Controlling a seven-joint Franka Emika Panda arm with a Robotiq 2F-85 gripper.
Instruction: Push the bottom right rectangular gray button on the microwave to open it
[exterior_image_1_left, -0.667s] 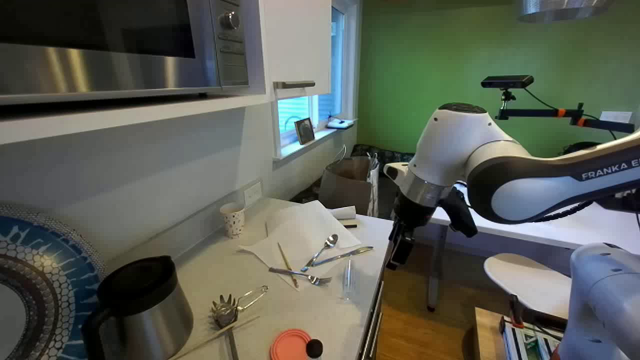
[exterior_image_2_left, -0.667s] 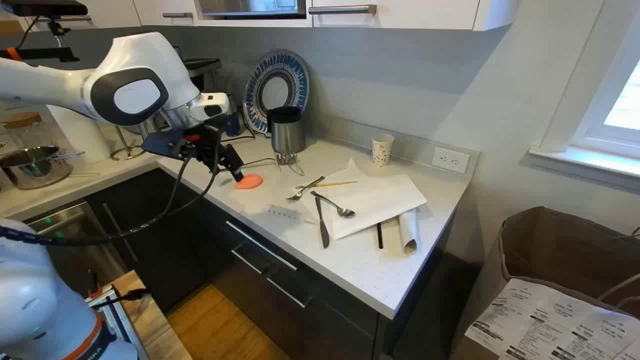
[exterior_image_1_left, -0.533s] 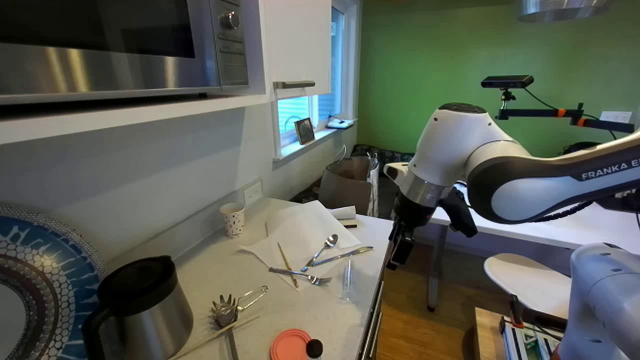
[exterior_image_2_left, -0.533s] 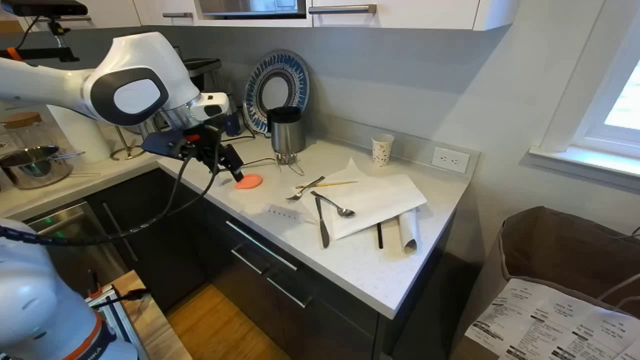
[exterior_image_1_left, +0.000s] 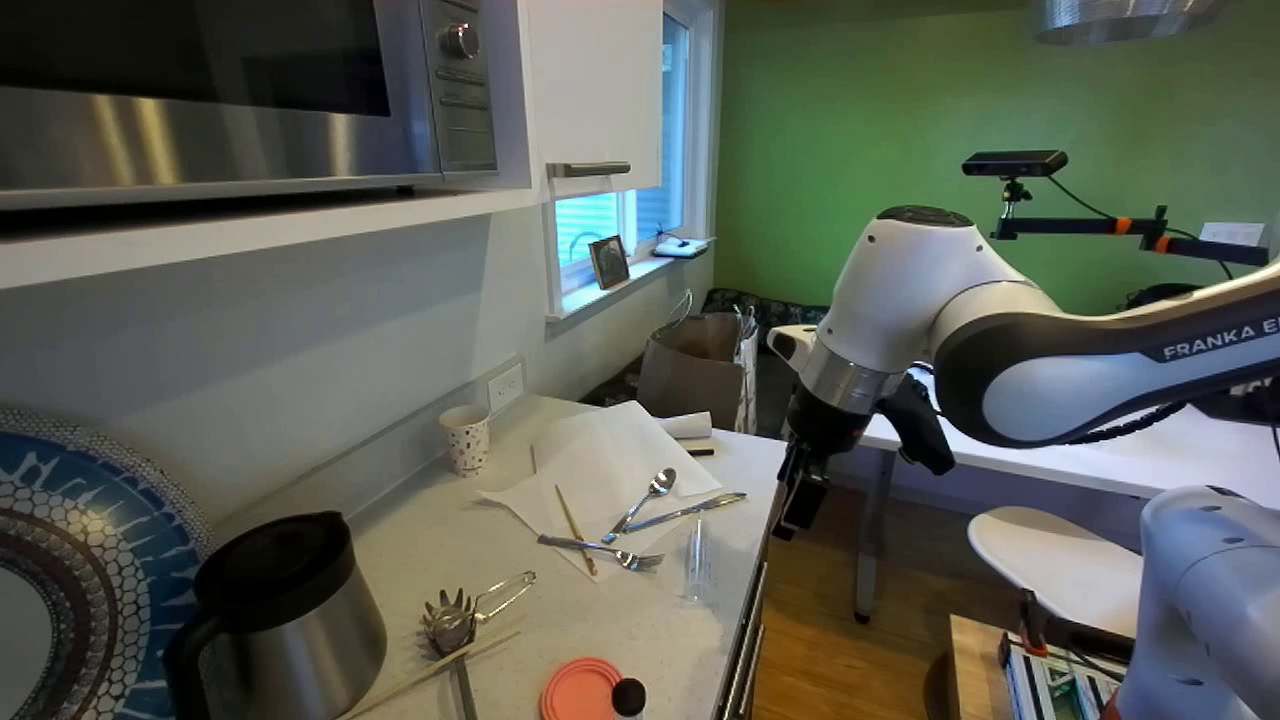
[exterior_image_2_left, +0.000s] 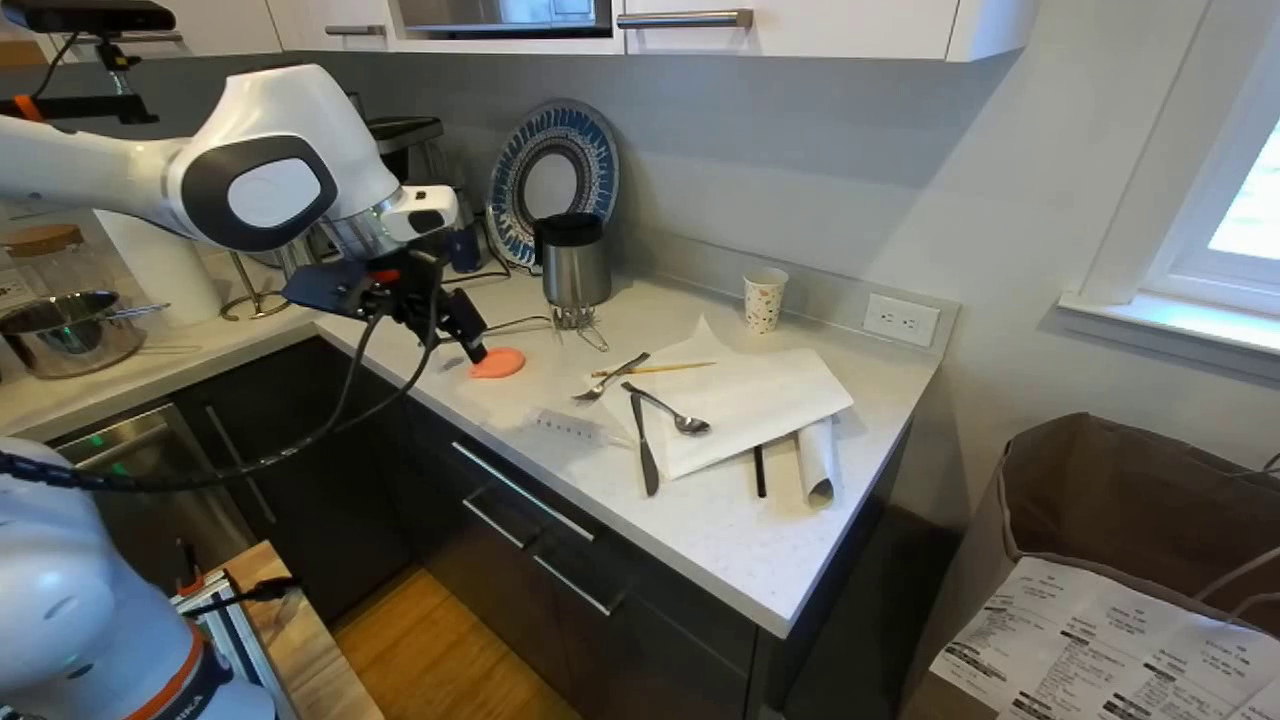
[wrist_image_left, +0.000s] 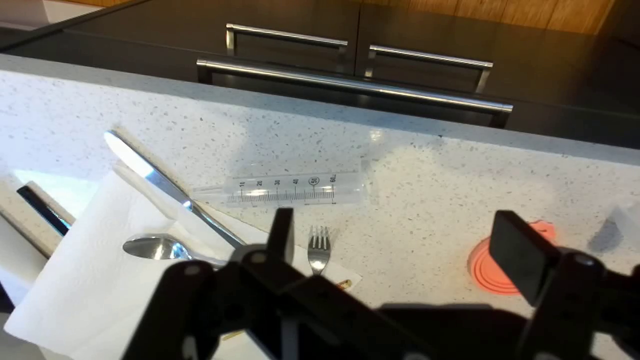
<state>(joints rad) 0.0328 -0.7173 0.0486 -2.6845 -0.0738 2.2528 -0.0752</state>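
The microwave sits on a white shelf at the upper left of an exterior view, with its dark glass door shut. Its control strip with a silver knob is at its right end, and the gray rectangular button is at the bottom of that strip. Only a lower part of the microwave shows at the top of an exterior view. My gripper points down near the counter's front edge, well away from and below the microwave. It also shows in an exterior view. In the wrist view, my gripper is open with nothing between its fingers.
A steel carafe and a blue patterned plate stand under the microwave shelf. A white cabinet adjoins the microwave. The counter holds a clear syringe, a fork, a knife, paper and an orange lid.
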